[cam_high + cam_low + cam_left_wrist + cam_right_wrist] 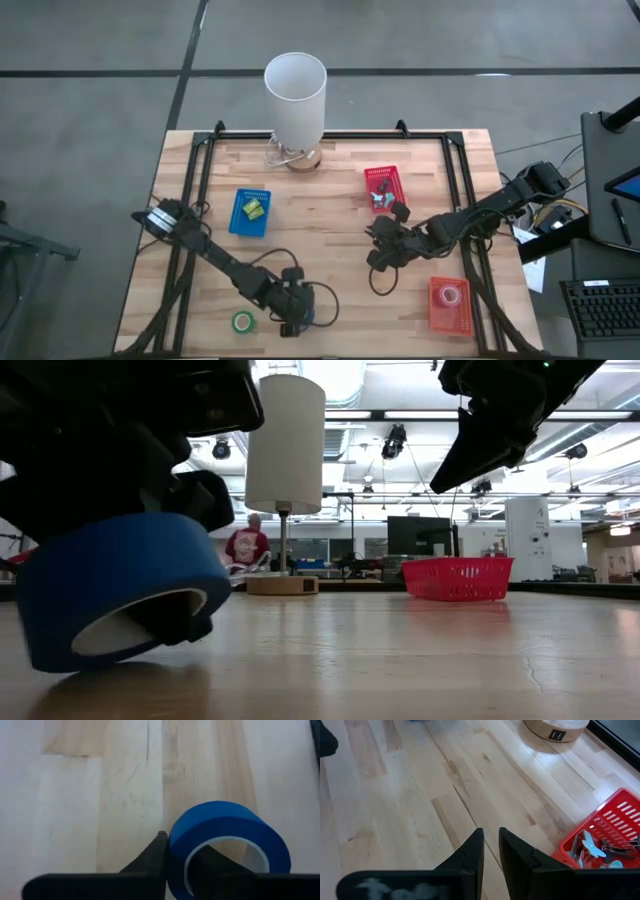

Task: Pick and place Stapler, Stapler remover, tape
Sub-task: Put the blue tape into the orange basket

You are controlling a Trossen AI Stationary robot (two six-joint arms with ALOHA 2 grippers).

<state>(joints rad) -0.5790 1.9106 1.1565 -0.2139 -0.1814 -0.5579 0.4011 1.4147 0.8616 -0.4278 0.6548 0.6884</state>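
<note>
On the pale wooden plank table (320,230), near its front edge, the left gripper (177,865) is clamped on a blue ring-shaped tape roll (227,845), one dark finger (150,860) outside the wall and the other inside the pale core. In the low view the roll sits tilted, its lower rim touching the wood. Just beside it, to the left, a green tape roll (243,322) lies flat on the boards. A third roll, pinkish with a pale centre (452,294), lies in the orange-red plastic basket (450,318) at the front right. I count three rolls in all.

The baskets number three too: a blue one (236,222) holding small yellow-green blocky pieces (253,208), a red slotted one (389,176) near the table's middle back, and the orange-red one. The red slotted basket holds pale blue and dark metal pieces (600,851), possibly staple removers, though they are too small to be sure.

The right gripper (491,851) hangs over bare wood between the red basket and the orange-red one, its two dark fingers drawn narrow with only a slim gap, holding nothing.

A white cylindrical lamp (296,95) on a round wooden base (555,731) stands at the back edge.
</note>
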